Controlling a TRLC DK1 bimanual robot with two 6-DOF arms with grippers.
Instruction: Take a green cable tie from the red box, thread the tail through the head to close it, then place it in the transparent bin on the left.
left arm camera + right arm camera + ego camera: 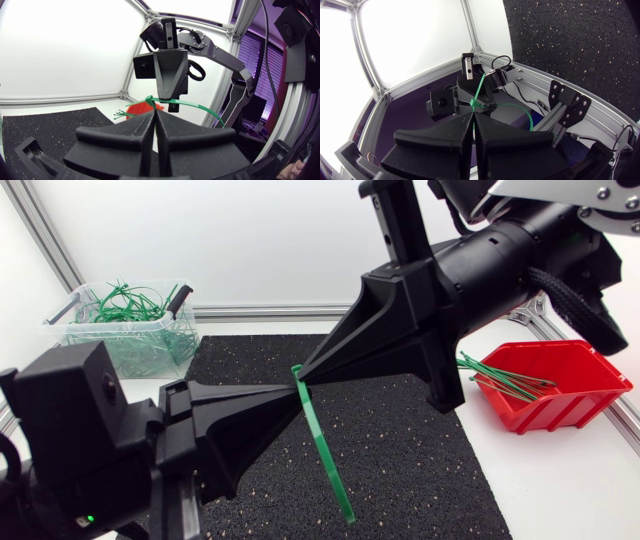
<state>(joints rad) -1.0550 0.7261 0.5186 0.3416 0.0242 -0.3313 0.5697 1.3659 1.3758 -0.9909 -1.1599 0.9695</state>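
Observation:
A green cable tie point(325, 455) hangs in the air over the black mat point(420, 460), its long strap curving down toward the front. My left gripper point(296, 388) comes from the lower left and my right gripper point(304, 376) from the upper right. Their tips meet on the tie's upper end, both shut on it. In the left wrist view the tie point(197, 106) arcs aside from my left gripper's point(154, 111) tip. In the right wrist view the tie point(478, 92) rises from my right gripper's point(472, 113) tip. The red box point(575, 385) at the right holds more green ties point(505, 377).
The transparent bin point(130, 340) stands at the back left with several green ties in it. A metal frame rail point(40, 230) runs along the table's left side, and another rail point(250, 310) along the back.

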